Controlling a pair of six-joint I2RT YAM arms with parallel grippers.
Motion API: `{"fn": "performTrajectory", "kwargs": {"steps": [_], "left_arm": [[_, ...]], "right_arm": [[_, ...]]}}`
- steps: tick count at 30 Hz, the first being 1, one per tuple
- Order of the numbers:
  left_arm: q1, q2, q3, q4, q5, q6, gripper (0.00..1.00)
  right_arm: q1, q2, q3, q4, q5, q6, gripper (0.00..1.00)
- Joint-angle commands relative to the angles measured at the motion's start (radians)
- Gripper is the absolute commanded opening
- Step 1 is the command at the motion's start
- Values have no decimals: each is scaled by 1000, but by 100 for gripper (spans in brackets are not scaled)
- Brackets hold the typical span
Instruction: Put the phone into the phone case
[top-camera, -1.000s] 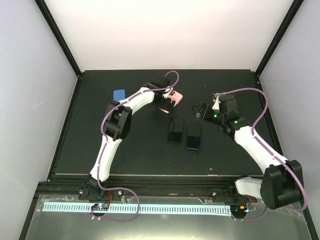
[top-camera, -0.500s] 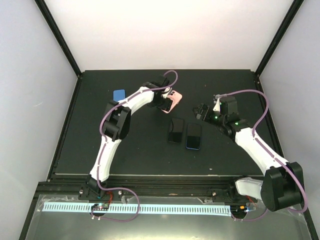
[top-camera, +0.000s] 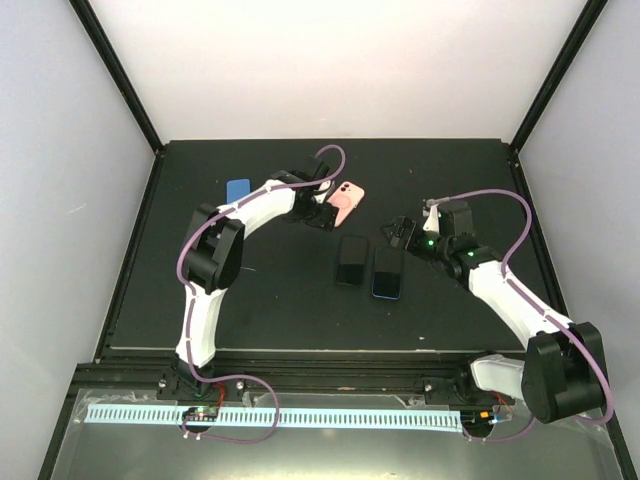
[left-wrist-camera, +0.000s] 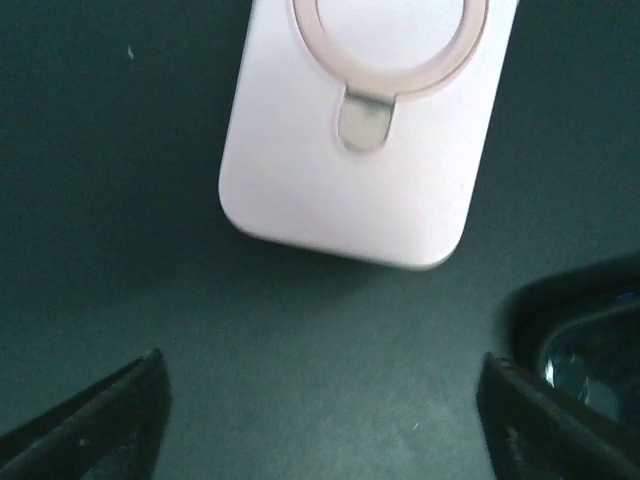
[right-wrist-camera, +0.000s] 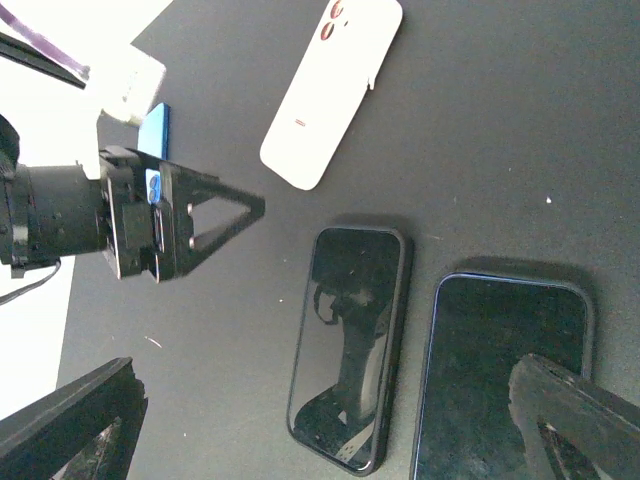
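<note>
The pale pink phone case lies back-up on the black mat, its white ring showing in the left wrist view. It also shows in the right wrist view. My left gripper is open and empty just left of the case, not touching it; its fingertips frame bare mat. A black phone and a blue-edged phone lie side by side, screens up, below the case. My right gripper is open and empty above the blue-edged phone, next to the black phone.
A small blue object lies at the mat's back left and shows in the right wrist view. Black frame posts and white walls surround the mat. The mat's raised edge runs along the left.
My left gripper has pulled back to the left off the pink case, which now lies fully uncovered. My right gripper has moved slightly down and left toward the phones.
</note>
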Motion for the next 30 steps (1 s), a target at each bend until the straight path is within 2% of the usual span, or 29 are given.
{"fn": "performTrajectory", "kwargs": {"steps": [1, 5, 12, 20, 24, 30], "left_arm": [[-4, -9, 32, 107, 24, -1, 92], [-11, 55, 105, 90, 52, 9, 99], [-22, 172, 237, 17, 3, 29, 99], [-37, 228, 265, -7, -59, 28, 99], [-45, 254, 296, -35, -92, 35, 98], [-45, 270, 305, -36, -73, 27, 88]], "right_arm": [[-3, -17, -15, 34, -24, 11, 100], [-3, -40, -15, 18, -13, -2, 100], [-3, -49, -1, 5, -10, -11, 100], [-3, -49, 7, 7, -9, -13, 100], [-3, -51, 10, 5, -9, -13, 100], [-3, -61, 14, -4, -1, -16, 100]]}}
